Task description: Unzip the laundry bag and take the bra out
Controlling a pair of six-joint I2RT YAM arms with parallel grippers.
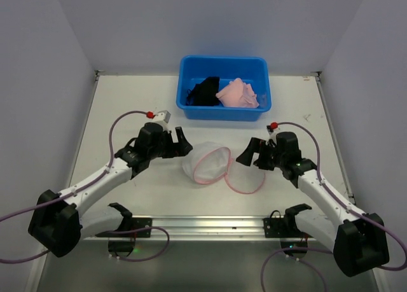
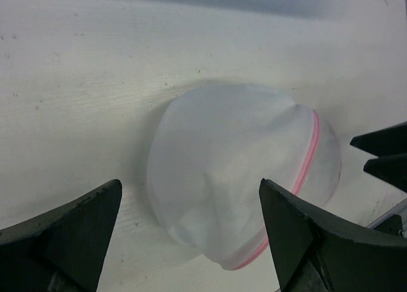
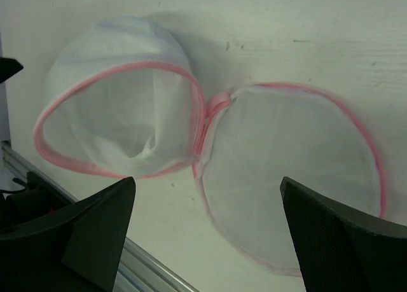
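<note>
The laundry bag point(image 1: 205, 163) lies on its side mid-table, unzipped, its pink-trimmed mouth facing right. Its round lid point(image 1: 245, 177) lies flat on the table, hinged to the mouth. The right wrist view looks into the bag point(image 3: 114, 126) and shows only white mesh inside, with the lid point(image 3: 292, 171) beside it. A pink padded garment point(image 1: 238, 93), apparently the bra, lies in the blue tub. My left gripper point(image 1: 184, 141) is open and empty just left of the bag's closed end point(image 2: 229, 158). My right gripper point(image 1: 248, 151) is open and empty above the lid's back edge.
The blue plastic tub point(image 1: 254, 111) stands at the back centre and also holds a black garment point(image 1: 203, 91). A metal rail point(image 1: 203, 225) runs along the near table edge between the arm bases. Grey walls close in both sides and the back.
</note>
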